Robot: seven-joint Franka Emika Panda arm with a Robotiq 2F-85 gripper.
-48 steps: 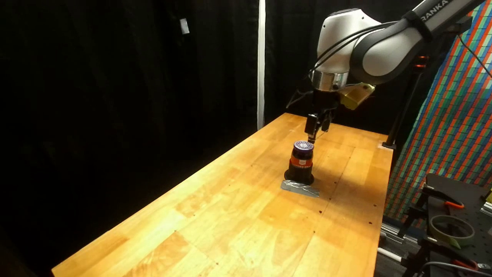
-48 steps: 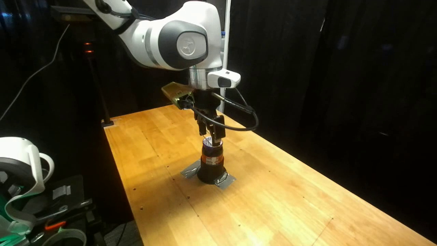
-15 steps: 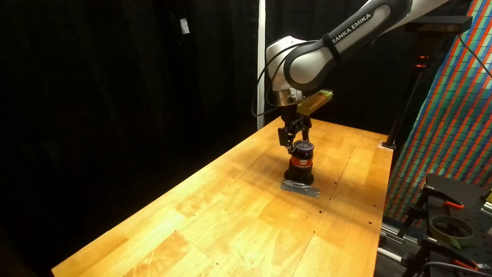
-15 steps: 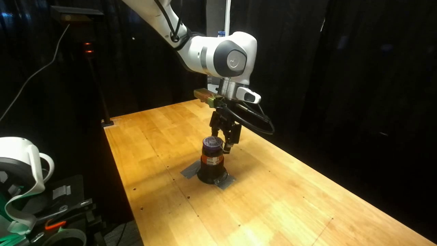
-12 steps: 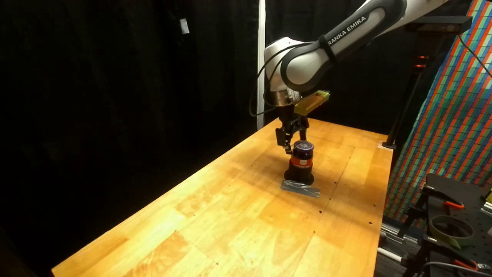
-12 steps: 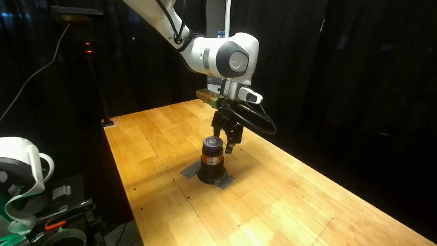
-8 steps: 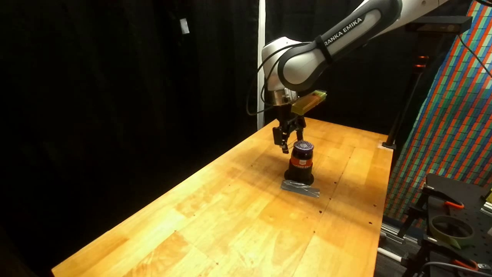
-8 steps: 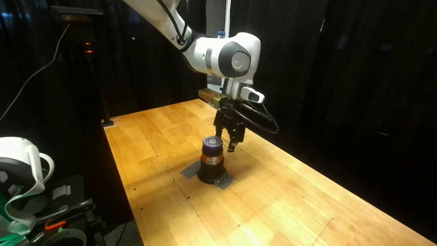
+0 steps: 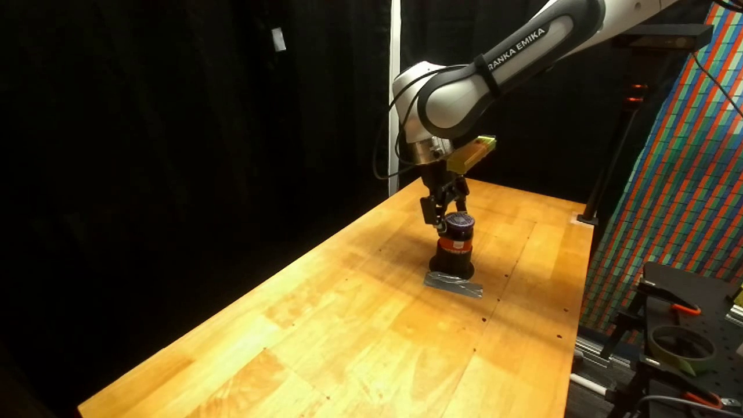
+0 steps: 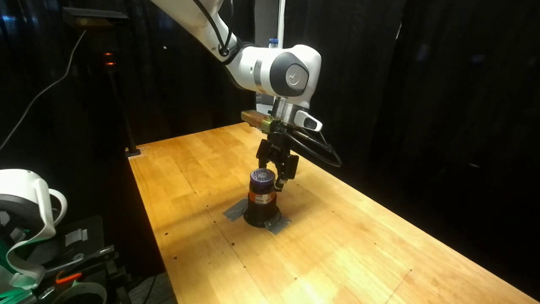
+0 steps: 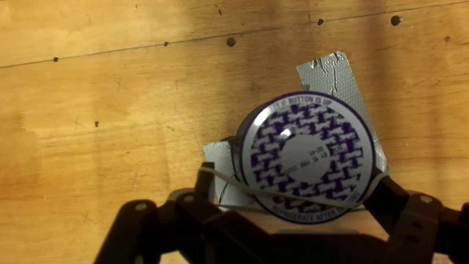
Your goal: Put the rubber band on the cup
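Rubber band (image 11: 293,197) around end effector's (image 11: 292,179) fingertips (image 11: 204,181)

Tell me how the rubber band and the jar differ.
Colour: the rubber band is pale; the jar is mostly dark, with an orange-red label.
Bulk: the rubber band is thin; the jar is broad.
Pose: the rubber band is stretched across the open gripper; the jar stands upright.
Shared: both show in the wrist view, where they overlap.

You can see two strips of silver duct tape (image 10: 235,210) stuck to the wooden bench (image 10: 358,261), with black curtains (image 9: 203,174) beyond. Off to the side you have a tape roll (image 9: 688,363) on a black perforated stand (image 9: 673,280), a multicoloured brick-patterned sheet (image 9: 662,220) and a white VR headset (image 10: 21,184).
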